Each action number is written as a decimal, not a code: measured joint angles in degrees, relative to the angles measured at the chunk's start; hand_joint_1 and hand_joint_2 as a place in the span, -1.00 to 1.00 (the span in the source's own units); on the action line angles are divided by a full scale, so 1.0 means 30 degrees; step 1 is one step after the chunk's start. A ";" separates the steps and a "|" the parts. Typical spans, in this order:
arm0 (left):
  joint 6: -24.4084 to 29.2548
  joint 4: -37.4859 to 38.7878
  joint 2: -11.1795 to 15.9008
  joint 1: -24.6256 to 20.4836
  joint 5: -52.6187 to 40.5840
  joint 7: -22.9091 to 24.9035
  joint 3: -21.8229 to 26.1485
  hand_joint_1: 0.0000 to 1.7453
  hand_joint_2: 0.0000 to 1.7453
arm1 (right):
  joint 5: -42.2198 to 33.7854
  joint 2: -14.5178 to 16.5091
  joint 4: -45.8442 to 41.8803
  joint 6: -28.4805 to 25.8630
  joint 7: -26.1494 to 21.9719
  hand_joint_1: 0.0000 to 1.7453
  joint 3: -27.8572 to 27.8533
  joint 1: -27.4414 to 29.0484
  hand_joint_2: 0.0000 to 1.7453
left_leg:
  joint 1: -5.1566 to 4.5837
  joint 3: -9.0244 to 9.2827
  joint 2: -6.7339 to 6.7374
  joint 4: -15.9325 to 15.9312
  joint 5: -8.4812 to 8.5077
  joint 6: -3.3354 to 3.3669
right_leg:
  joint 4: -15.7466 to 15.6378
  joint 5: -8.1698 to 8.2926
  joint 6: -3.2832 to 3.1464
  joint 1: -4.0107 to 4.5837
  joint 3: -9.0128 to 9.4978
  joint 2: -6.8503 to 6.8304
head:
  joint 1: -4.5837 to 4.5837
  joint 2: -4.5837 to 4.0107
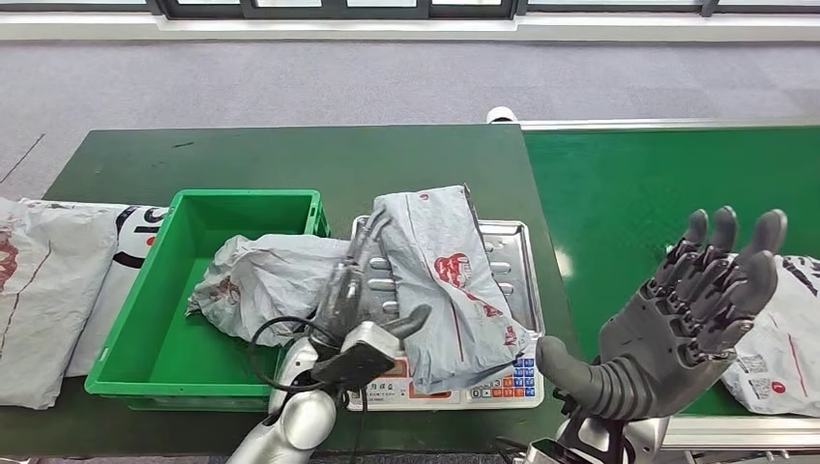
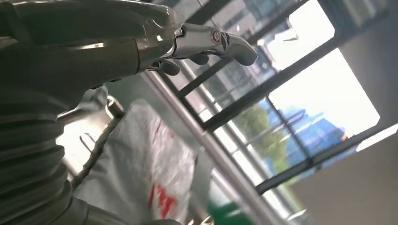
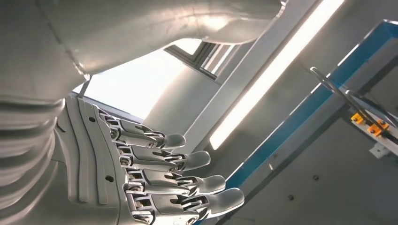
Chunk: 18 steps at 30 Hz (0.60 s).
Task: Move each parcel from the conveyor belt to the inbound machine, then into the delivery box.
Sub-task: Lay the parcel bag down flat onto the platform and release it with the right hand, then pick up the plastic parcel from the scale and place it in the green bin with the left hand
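Parcels on the green table (image 1: 290,155), belt and scale, robot hands over them.

The dark green conveyor belt (image 1: 629,184) runs off frame at right, carrying a crumpled grey parcel (image 1: 778,338) half hidden behind the raised right robot hand (image 1: 691,314), fingers spread, holding nothing. A green plastic delivery box (image 1: 184,290) holds a wrinkled grey bag (image 1: 261,280). Another grey parcel with red print (image 1: 445,280) covers the steel-topped inbound machine (image 1: 508,290); the left robot hand (image 1: 363,290) is open in the air beside the parcel.
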 joint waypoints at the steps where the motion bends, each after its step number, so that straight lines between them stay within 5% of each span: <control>1: -0.0552 0.0534 -0.0078 -0.0225 -0.0840 0.0476 -0.0204 -1.00 1.00 | -0.0007 0.0000 -0.0002 0.0005 0.0000 -1.00 0.0020 -0.0006 1.00 | -0.0001 0.0000 0.0002 0.0000 0.0000 0.0000 | 0.0000 0.0002 0.0002 -0.0001 0.0002 0.0001 | 0.0000 0.0000; 9: -0.2070 0.4132 -0.0793 -0.1726 -0.3525 0.1595 -0.1143 -1.00 1.00 | 0.0068 0.0000 -0.0002 0.0013 0.0002 -1.00 0.0025 -0.0009 1.00 | -0.0006 0.0002 0.0002 0.0002 0.0004 0.0006 | 0.0001 0.0011 0.0008 -0.0004 0.0002 0.0005 | 0.0000 0.0000; 18: -0.2147 0.5329 -0.1035 -0.2169 -0.3576 0.1658 -0.1368 -1.00 1.00 | 0.0075 0.0000 -0.0002 0.0013 0.0003 -1.00 0.0018 -0.0009 1.00 | -0.0002 -0.0004 0.0002 -0.0002 0.0003 0.0004 | 0.0002 0.0007 0.0005 -0.0001 -0.0006 0.0007 | 0.0000 0.0000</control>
